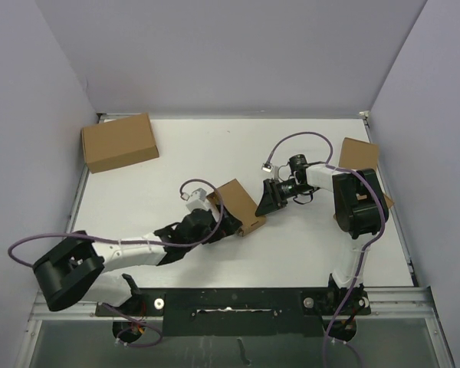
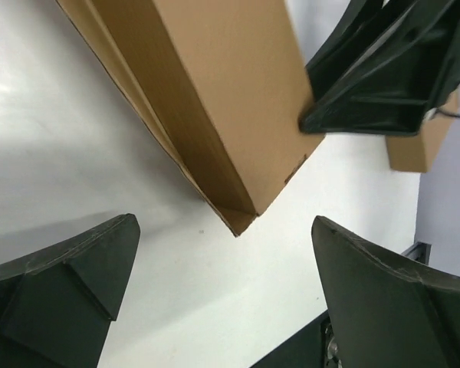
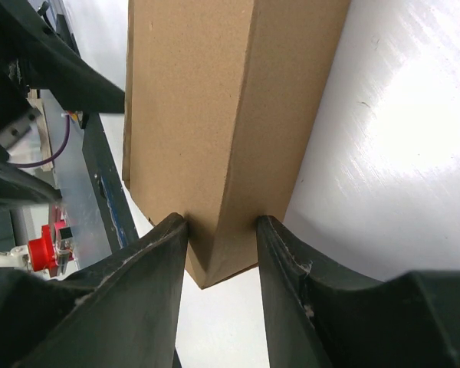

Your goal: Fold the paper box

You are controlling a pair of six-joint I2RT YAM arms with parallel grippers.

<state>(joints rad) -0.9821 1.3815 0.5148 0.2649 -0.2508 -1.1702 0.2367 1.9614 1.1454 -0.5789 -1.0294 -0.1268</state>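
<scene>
The small oblong brown cardboard box lies on the white table. One end sits between the fingers of my right gripper, which clamp its two long faces, I judge to steady it. My left gripper hangs spread wide on the other side. The box's corner is just ahead between its fingers, untouched, probably so they can press a flap. A larger brown carton sits well beyond.

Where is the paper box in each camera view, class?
Top external: paper box at centre, between left gripper and right gripper.
Left wrist: upper centre, beyond the open left gripper.
Right wrist: top centre, pinched by the right gripper.
Shared landmark: right gripper on the box's end.
</scene>
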